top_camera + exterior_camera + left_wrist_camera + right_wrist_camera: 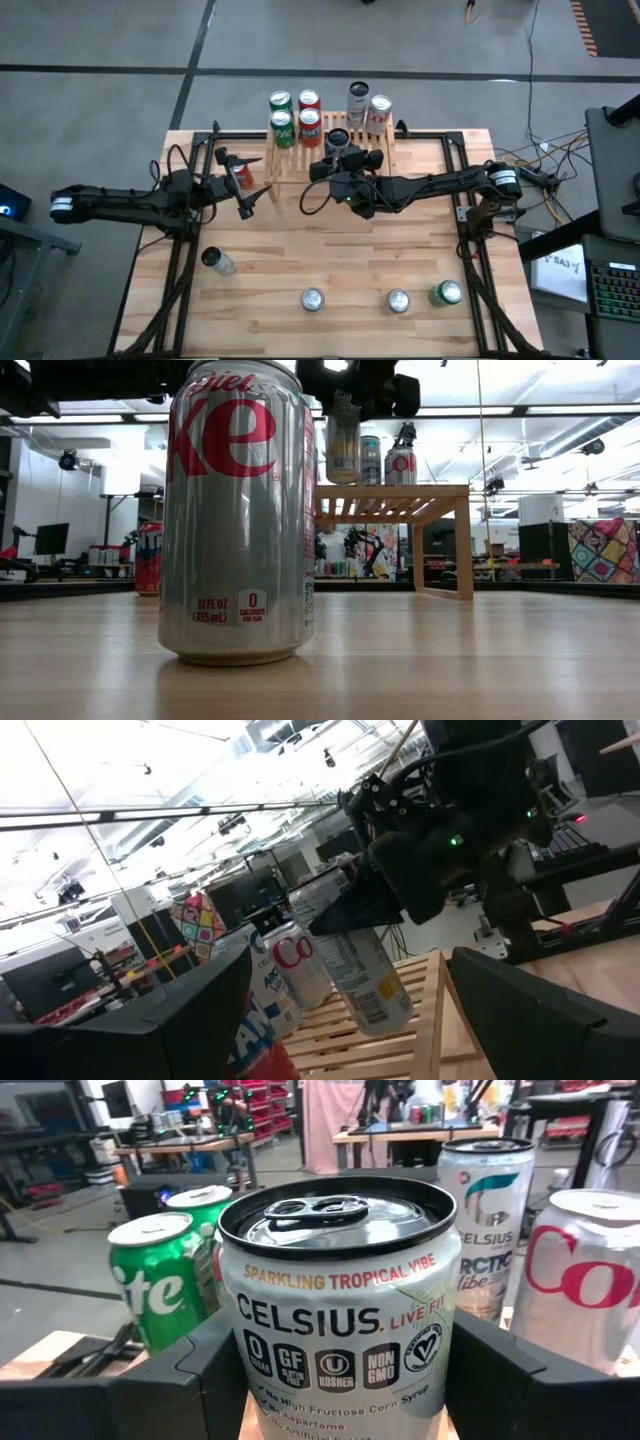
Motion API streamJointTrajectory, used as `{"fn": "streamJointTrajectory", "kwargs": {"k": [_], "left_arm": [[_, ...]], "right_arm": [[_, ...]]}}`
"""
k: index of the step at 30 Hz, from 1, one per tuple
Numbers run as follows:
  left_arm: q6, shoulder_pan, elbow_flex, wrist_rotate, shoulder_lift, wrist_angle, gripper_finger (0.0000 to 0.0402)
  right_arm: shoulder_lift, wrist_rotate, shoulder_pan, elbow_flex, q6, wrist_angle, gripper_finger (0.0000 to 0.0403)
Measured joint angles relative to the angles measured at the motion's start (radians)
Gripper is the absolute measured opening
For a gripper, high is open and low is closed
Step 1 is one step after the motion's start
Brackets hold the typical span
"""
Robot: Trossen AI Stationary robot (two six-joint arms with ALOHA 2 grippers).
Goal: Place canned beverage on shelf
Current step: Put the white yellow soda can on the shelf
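The shelf is a low slatted wooden rack at the table's far edge. Its far part bears two green cans, two red cans, a Celsius can and a silver Coke can. My right gripper is shut on another Celsius can, held upright over the shelf's near part. My left gripper stands open at the left of the shelf. A red can stands on the table below and between its fingers. My right gripper pinches the Celsius can's side wall between its two fingers, about halfway up the can. The fingers come in level from the table's near side. The can is upright, its bottom right at the shelf's slats; whether it rests on them I cannot tell.
Along the table's near edge stand two silver cans and a green can; one more can stands near left. A Diet Coke can fills the low view's left half. Black rails frame the table.
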Motion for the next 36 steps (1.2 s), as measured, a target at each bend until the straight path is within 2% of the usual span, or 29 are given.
{"fn": "streamJointTrajectory", "kwargs": {"k": [8,36], "left_arm": [[0.000,0.000,0.000,0.000,0.000,0.000,0.0327],[0.000,0.000,0.000,0.000,0.000,0.000,0.0327]], "right_arm": [[0.030,0.051,0.000,0.000,-0.004,0.005,0.0242],[0.037,0.053,-0.005,-0.002,0.017,0.006,0.0242]]}}
